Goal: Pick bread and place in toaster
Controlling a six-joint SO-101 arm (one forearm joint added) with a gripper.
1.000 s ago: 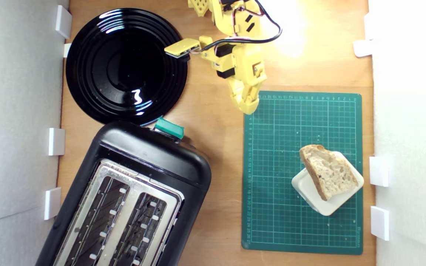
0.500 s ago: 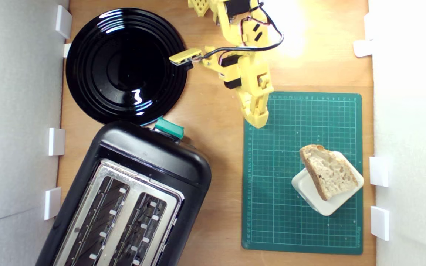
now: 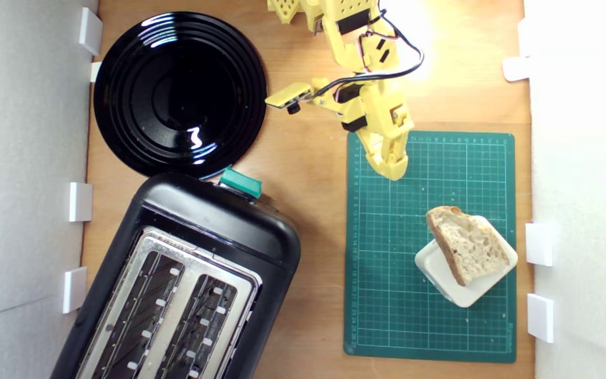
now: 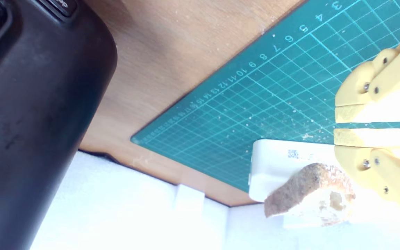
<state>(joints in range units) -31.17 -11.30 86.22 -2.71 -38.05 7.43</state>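
Nearby: bread [image 3: 468, 246] atop white block [image 3: 447, 278]; toaster [image 3: 187, 279] well apart.

Bright, even light with blown-out whites in both views.

In the exterior view a warm glare patch burns out the wooden table [image 3: 308, 158] near the top edge, and white streaks glint on the black plate [image 3: 179, 95]. The toaster [image 3: 187, 273] casts a soft shadow toward the exterior view's right. The wrist view is overexposed along the white wall [image 4: 134, 215], washing out the bread [image 4: 309, 196]; the close toaster body looks soft.
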